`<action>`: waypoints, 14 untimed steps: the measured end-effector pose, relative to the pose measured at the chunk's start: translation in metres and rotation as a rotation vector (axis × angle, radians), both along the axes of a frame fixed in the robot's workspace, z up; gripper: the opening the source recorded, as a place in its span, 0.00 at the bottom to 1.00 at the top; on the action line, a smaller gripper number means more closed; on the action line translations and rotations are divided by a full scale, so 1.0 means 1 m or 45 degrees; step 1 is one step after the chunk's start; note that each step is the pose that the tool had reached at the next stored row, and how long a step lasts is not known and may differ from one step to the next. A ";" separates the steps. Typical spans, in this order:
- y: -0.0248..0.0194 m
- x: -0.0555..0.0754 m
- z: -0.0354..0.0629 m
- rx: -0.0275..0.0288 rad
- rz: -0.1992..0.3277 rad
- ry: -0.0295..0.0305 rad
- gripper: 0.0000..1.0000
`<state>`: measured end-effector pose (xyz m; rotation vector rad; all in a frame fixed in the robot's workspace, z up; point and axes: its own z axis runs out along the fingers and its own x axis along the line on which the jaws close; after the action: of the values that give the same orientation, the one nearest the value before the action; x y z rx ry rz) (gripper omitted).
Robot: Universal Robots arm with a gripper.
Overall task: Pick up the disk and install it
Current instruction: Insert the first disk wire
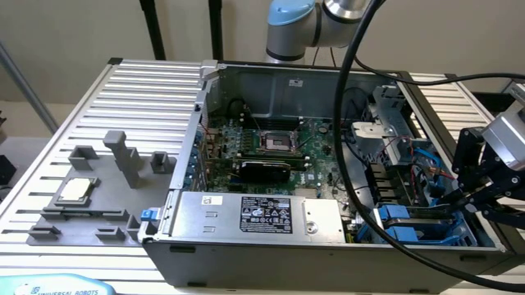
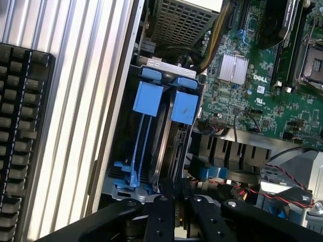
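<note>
The disk [image 2: 169, 151] stands on edge in the drive bay [image 2: 118, 166], in the corner of the computer case [image 1: 328, 255] that is nearest the camera on the exterior view's right. The case sits on the slatted desk [image 1: 123, 104].

We judge the disk to be dense for its size, rigid and fragile. It should tolerate no knocks and no twisting in its slot. Its bare metal faces look smooth and probably slippery. The blue carrier tab [image 2: 184, 107] and the frame edges look like the safer places to take hold, with even pressure across the thin sides and clear of the red and black wires [image 2: 282, 184] beside the bay.

The gripper [image 2: 176, 195] hangs over the bay's end opposite the blue tabs. Its jaws are drawn narrow, almost together. In the wrist view the disk's near end runs up to the slim gap between them, roughly in line with it. We cannot tell whether they pinch anything there or only touch it.
</note>
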<state>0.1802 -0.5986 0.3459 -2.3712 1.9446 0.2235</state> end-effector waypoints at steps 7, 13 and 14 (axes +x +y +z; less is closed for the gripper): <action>0.0000 -0.008 0.0037 -0.0002 0.002 -0.0087 0.16; 0.0002 -0.033 0.0038 -0.0006 0.002 -0.0092 0.16; 0.0002 -0.036 0.0038 -0.0010 0.000 -0.0092 0.16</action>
<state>0.1445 -0.5984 0.3497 -2.3694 1.9416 0.2139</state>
